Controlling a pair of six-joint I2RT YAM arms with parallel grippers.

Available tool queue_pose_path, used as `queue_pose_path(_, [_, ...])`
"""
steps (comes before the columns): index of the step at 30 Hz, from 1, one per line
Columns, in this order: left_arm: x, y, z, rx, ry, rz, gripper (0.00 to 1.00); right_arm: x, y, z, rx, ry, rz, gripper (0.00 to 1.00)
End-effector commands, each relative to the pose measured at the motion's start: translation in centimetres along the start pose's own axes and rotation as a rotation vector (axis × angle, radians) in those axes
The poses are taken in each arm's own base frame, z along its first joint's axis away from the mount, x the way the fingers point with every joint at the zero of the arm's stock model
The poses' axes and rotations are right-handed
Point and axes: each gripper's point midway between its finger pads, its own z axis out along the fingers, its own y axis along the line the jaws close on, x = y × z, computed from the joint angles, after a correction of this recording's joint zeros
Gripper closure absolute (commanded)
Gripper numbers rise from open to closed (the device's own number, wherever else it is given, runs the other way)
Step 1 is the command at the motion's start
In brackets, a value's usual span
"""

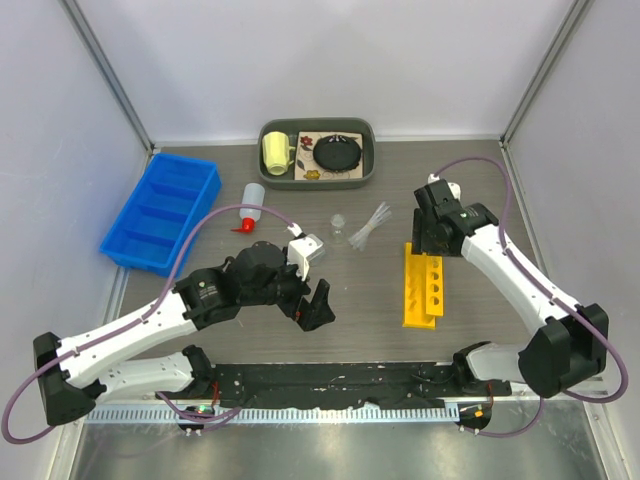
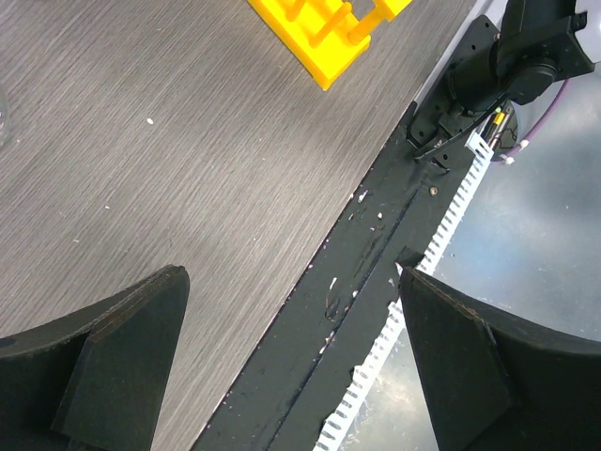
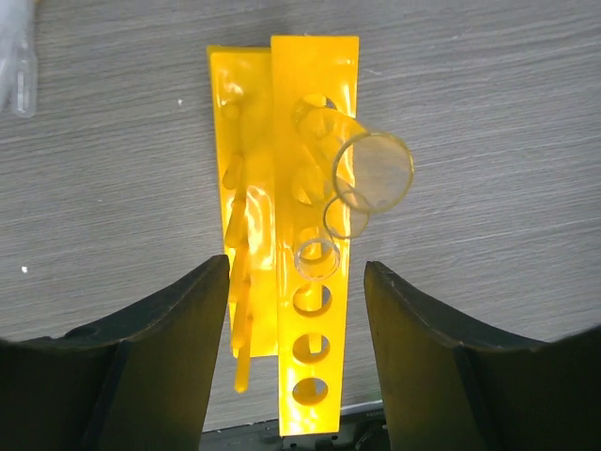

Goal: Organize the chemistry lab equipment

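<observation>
Three glass tubes (image 3: 376, 169) stand in the yellow rack (image 3: 315, 66); with both your jaws apart and empty, fetch the loose tubes (image 1: 368, 228) mid-frame next.

Yellow rack (image 3: 315, 282) holding clear tubes (image 3: 373, 174), squeeze bottle (image 1: 252, 203) lying flat

Illumination is bright, even and diffuse, coming from above. In the top external view, shadows on the table (image 1: 380, 300) are soft and pale, and the metal strip (image 1: 330, 455) at the near edge shows a dull sheen. The wrist views render the table's grain sharply. The clear tubes (image 3: 374, 174) in the yellow rack (image 3: 291, 85) carry faint rim highlights.
</observation>
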Motion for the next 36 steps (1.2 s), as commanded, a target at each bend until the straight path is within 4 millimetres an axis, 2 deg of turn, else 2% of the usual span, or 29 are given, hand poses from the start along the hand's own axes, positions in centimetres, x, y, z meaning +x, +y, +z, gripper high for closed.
queue_pose_path(1, [-1.2, -0.6, -0.6, 0.028, -0.055, 0.000, 0.00, -2.3, -0.4, -4.4, 0.001, -0.108, 0.021, 0.34])
queue_pose_path(2, [-1.1, -0.7, -0.6, 0.028, -0.055, 0.000, 0.00, -3.0, 0.0, -5.3, -0.015, -0.127, 0.030, 0.31])
queue_pose_path(4, [-1.1, -0.6, -0.7, 0.025, -0.056, 0.000, 0.00, -2.6, 0.7, -6.3, -0.041, -0.113, 0.007, 0.27])
queue_pose_path(5, [-1.2, -0.6, -0.8, 0.022, -0.060, -0.001, 0.00, -2.6, 2.1, -7.1, -0.078, -0.123, -0.013, 0.27])
queue_pose_path(6, [-1.2, -0.5, -0.9, 0.018, -0.057, -0.002, 0.00, -2.4, 2.9, -7.4, -0.100, -0.117, -0.026, 0.24])
queue_pose_path(9, [-1.6, 0.0, -1.3, -0.023, -0.065, -0.018, 0.00, -1.0, 6.1, -8.0, -0.186, -0.073, -0.080, 0.24])
queue_pose_path(13, [-2.1, 0.4, -1.9, -0.069, -0.071, -0.058, 0.00, 1.0, 9.8, -7.3, -0.256, -0.041, -0.124, 0.24])
queue_pose_path(15, [-2.0, 0.5, -2.1, -0.078, -0.068, -0.072, 0.00, 2.5, 10.8, -6.2, -0.258, -0.006, -0.143, 0.25])
queue_pose_path(18, [-1.9, 0.7, -2.5, -0.098, -0.071, -0.101, 0.00, 3.7, 12.1, -4.6, -0.273, 0.016, -0.141, 0.25])
queue_pose_path(27, [-1.2, 0.8, -3.5, -0.104, -0.072, -0.140, 0.00, 7.5, 12.5, 0.7, -0.213, 0.081, -0.131, 0.25])
queue_pose_path(32, [-0.9, 0.8, -3.6, -0.106, -0.068, -0.142, 0.00, 8.7, 12.5, 2.9, -0.178, 0.099, -0.113, 0.23])
queue_pose_path(36, [-0.8, 1.0, -3.5, -0.111, -0.064, -0.139, 0.00, 10.5, 12.5, 4.5, -0.168, 0.137, -0.100, 0.23])
